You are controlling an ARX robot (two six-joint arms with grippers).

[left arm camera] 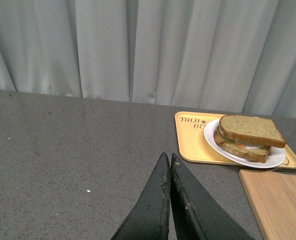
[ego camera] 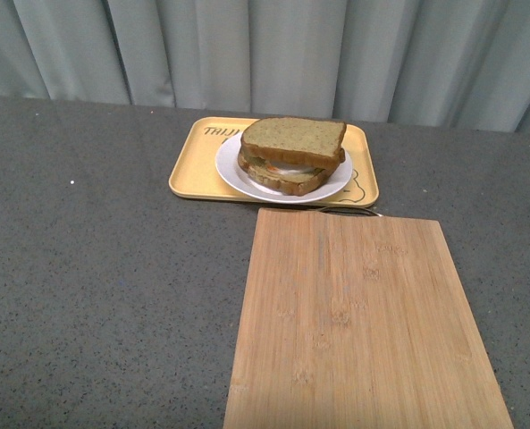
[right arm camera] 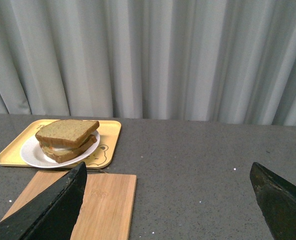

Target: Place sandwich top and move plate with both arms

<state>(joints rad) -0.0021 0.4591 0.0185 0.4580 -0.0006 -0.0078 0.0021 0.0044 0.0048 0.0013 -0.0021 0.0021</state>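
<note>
The sandwich top (ego camera: 293,137), a brown wholegrain slice, lies on the lower slice with egg, on the white plate (ego camera: 231,172). The plate rests on the yellow tray (ego camera: 190,165) at the back of the table. The sandwich top also shows in the left wrist view (left arm camera: 250,129) and the right wrist view (right arm camera: 68,131), as does the plate (left arm camera: 212,141) (right arm camera: 29,154). My left gripper (left arm camera: 168,159) is shut and empty, over bare table well short of the tray. My right gripper (right arm camera: 167,167) is wide open and empty, away from the plate. Neither arm shows in the front view.
A bamboo cutting board (ego camera: 363,331) lies in front of the tray, reaching the table's near edge. It also shows in the left wrist view (left arm camera: 280,202) and the right wrist view (right arm camera: 105,200). Grey curtains (ego camera: 265,49) hang behind the dark grey table (ego camera: 95,268).
</note>
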